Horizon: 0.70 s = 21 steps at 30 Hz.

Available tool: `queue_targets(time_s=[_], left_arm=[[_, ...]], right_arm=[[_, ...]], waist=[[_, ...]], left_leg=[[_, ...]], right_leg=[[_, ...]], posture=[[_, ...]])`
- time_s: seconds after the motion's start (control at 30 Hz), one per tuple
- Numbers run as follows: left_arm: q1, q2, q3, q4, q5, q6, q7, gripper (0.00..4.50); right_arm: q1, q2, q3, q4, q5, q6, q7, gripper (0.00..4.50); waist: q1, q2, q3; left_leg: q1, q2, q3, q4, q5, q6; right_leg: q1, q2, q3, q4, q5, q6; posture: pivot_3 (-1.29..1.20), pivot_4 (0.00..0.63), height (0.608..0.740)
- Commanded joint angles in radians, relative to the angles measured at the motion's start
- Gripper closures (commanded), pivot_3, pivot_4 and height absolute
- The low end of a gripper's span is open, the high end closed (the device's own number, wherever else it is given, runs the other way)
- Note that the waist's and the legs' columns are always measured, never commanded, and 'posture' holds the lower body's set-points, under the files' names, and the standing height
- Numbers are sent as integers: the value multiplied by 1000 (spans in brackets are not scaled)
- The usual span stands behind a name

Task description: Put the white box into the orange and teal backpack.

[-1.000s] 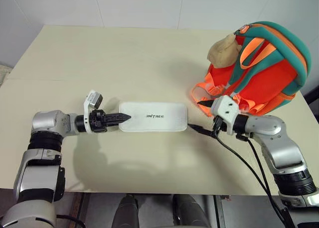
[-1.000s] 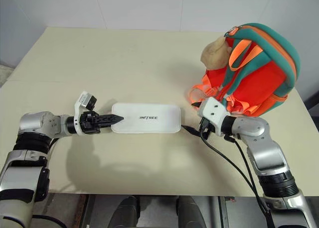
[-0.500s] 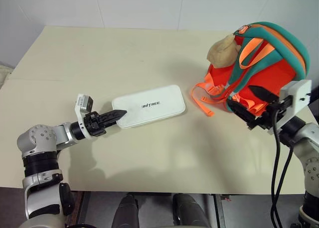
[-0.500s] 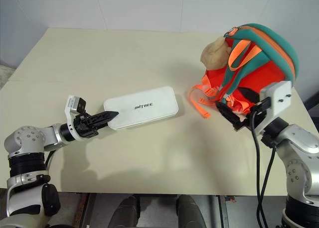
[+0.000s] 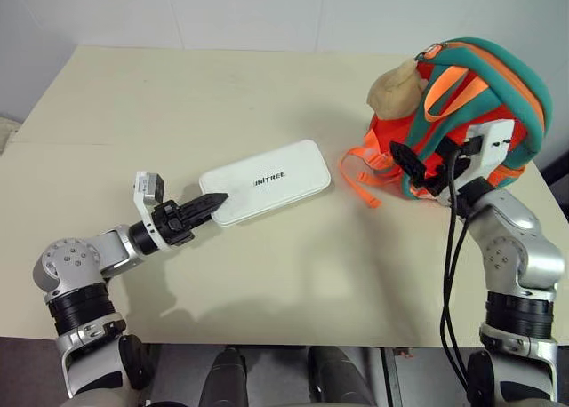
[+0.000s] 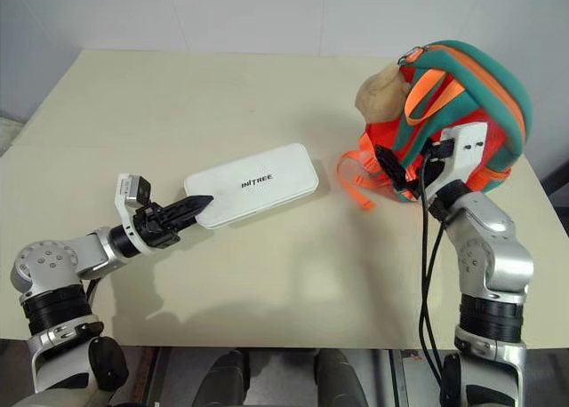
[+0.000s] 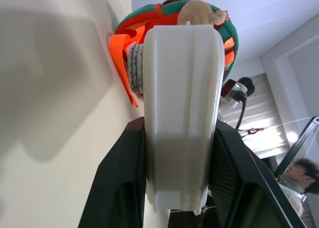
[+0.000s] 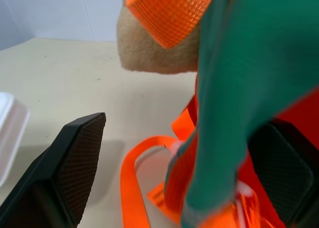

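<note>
Presently the white box (image 5: 266, 181) is held above the cream table (image 5: 178, 96) by the left gripper, at a slant, its "UNITREE" lettering facing up. The left gripper (image 5: 206, 206) is clamped on the near left end of that box; in the left wrist view its two black fingers (image 7: 117, 188) press against both sides of the case. The box's far end points toward the orange and teal backpack (image 5: 480, 114), which stands upright near the table's right edge, well apart from the box. A tan plush toy (image 5: 398, 85) hangs at the backpack's upper left, and loose orange webbing straps (image 5: 360, 180) trail onto the table between backpack and box. The right gripper (image 5: 422, 169) is raised at the backpack's front, jaws spread wide; in the right wrist view one finger (image 8: 75, 153) sits on the open side and the other behind a teal strap (image 8: 234, 103), so the strap lies between them without being gripped.
</note>
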Motion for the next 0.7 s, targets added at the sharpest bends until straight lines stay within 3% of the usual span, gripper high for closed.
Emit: queue_targets(time_s=[0.03, 0.23, 0.3, 0.53, 0.7], left_arm=[[15, -5, 38, -55, -69, 5, 19, 3174], [41, -12, 50, -82, -115, 6, 63, 3174], [48, -14, 50, -87, -124, 0, 73, 3174], [69, -5, 51, -93, -161, -25, 97, 3174], [71, 60, 74, -50, -151, -92, 90, 3174]], right_arm=[[-66, 21, 5, 56, -27, -69, -37, 0], [-116, 46, 5, 140, -59, -155, -69, 0], [-139, 64, -4, 155, -57, -189, -87, 375], [-130, 64, 17, 84, -8, -163, -38, 2610], [-104, 73, 30, -90, 112, -36, -10, 4343]], waist=[[0, 0, 0], [-1, 0, 0], [-2, 0, 0], [-14, 1, 0], [-20, 1, 1]], left_leg=[[0, 0, 0, 0, 0, 0], [0, 0, 0, 0, 0, -1], [0, 0, 0, 0, 0, -1], [0, 0, 0, -1, 0, -1], [0, 0, 0, -3, 1, -2]], right_leg=[[0, 0, 0, 0, 0, 0], [0, 0, 0, -1, 0, 0], [0, 0, 0, 0, 0, 0], [0, 0, 0, -1, 0, 0], [-1, 0, 0, -1, 0, 0]], posture=[[0, 150, 740], [0, 150, 740], [0, 150, 740], [0, 150, 740], [0, 150, 740]])
